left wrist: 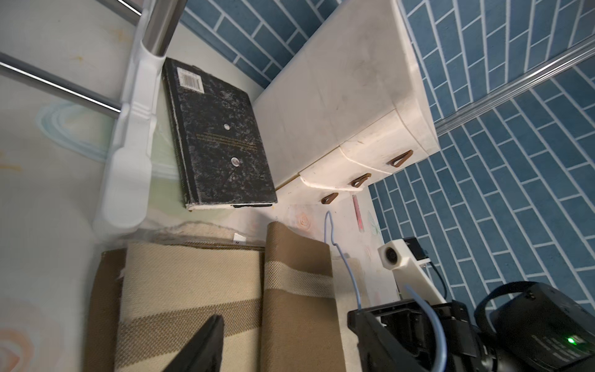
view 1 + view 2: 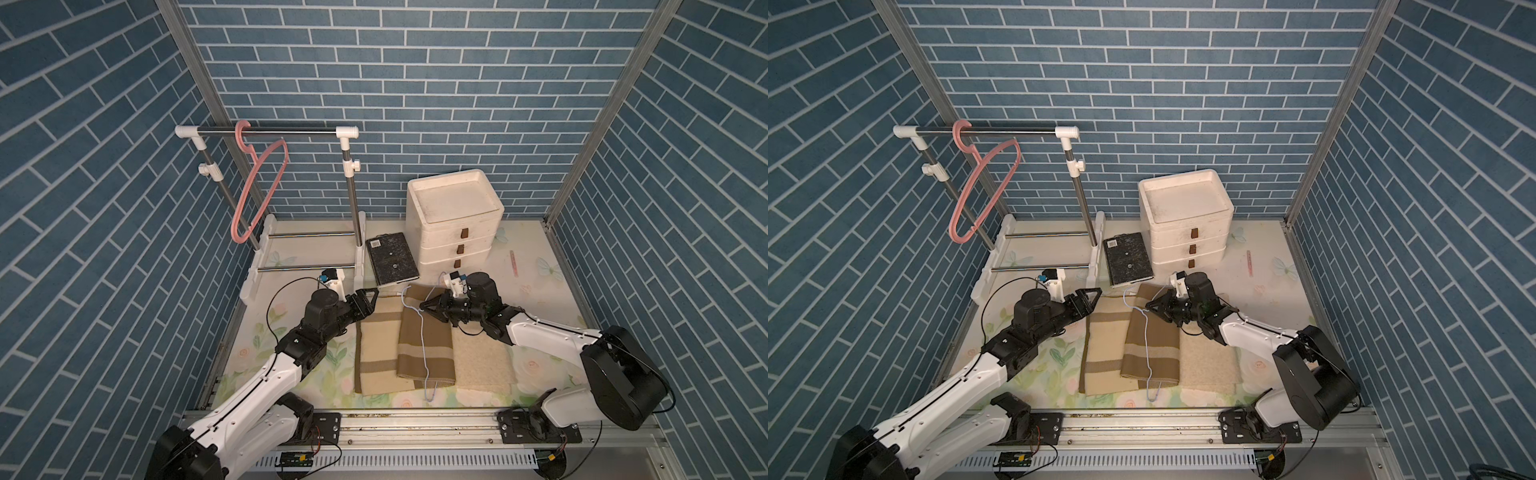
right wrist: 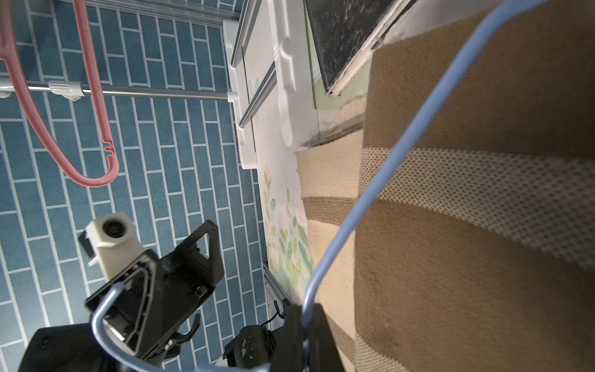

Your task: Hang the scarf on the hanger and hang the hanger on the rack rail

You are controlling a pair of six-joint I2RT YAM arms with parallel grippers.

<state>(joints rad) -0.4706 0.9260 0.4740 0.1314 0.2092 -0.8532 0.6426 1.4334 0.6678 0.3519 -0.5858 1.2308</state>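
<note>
Blue brick-pattern walls enclose a floral table [image 2: 536, 299]; a black book [image 2: 392, 259] lying flat serves as landmark. The striped tan scarf [image 2: 382, 353] lies folded flat just robot-side of the book, its long axis running from the book toward the base rail. A thin blue hanger [image 2: 424, 349] lies along that axis on the scarf, one end near the book, the other past the scarf's edge farthest from the book.

The right gripper [image 2: 422, 306], held low near the book's corner and pointing across the scarf, is clamped on the hanger. The left gripper [image 2: 372, 297], its arm stretched low toward the book, has jaws parted and empty.

In the left wrist view both fingers show, cut off. Whether the cream cloth [image 2: 482, 361] beside the scarf belongs to it cannot be told.
</note>
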